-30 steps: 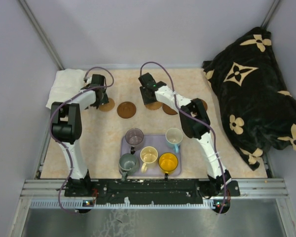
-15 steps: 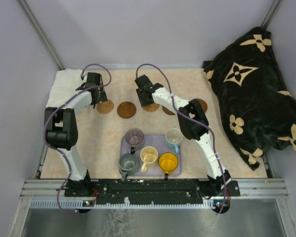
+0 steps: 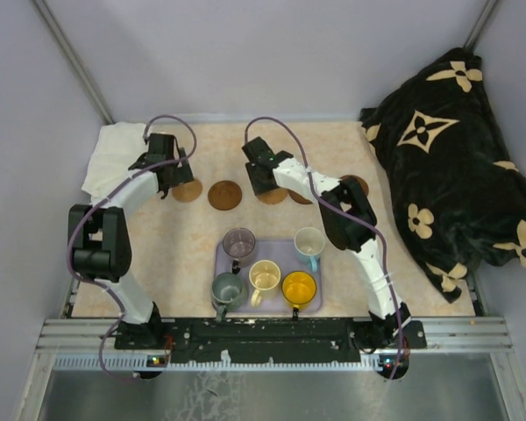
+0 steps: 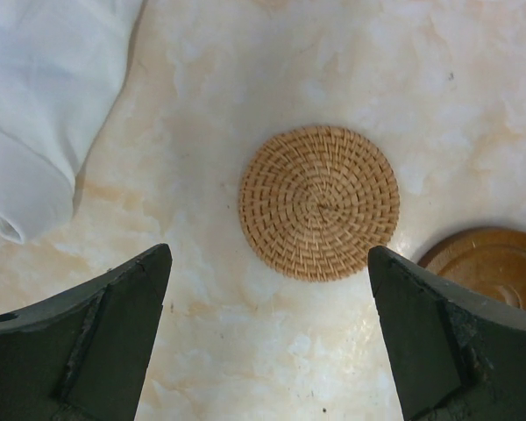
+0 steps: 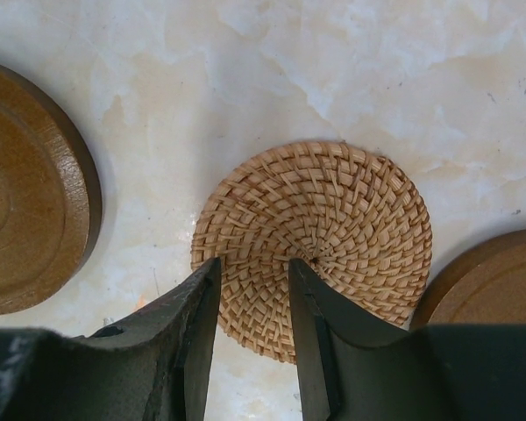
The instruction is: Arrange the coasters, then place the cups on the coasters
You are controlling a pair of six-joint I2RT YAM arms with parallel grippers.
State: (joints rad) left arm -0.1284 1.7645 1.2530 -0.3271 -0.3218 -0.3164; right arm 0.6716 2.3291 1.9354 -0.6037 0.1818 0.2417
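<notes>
Five coasters lie in a loose row across the far part of the table [image 3: 184, 237], and none bears a cup. The first woven coaster [image 4: 319, 202] lies flat, just beside a dark wooden coaster [image 4: 491, 263] and apart from the white cloth [image 4: 44, 96]. The left gripper [image 4: 270, 263] hangs above it with jaws spread to the full, holding nothing. The right gripper [image 5: 252, 281] has its jaws drawn near together with a narrow gap between them, its tips over the left and middle part of the second woven coaster [image 5: 333, 219]. Nothing is clasped between them, and contact with the weave cannot be confirmed. That disc lies between the flanking wooden coasters [image 5: 26, 193], close to one of them. In my assessment the woven discs are light, thin, slightly pliant and rough, so they are better pressed and slid than lifted. Lifting one calls for a fingertip worked under the rim. The wooden discs look stiffer, smoother and heavier. The lavender tray [image 3: 276, 250] holds all five cups upright, and all appear empty: the purple-grey cup [image 3: 239, 243], white cup [image 3: 309, 243], grey-green cup [image 3: 228, 289], cream cup [image 3: 264, 276] and yellow-orange cup [image 3: 299, 288]. The cups look rigid and smooth, probably slippery. They are best taken across the wall at the rim, clear of neighbouring handles.
</notes>
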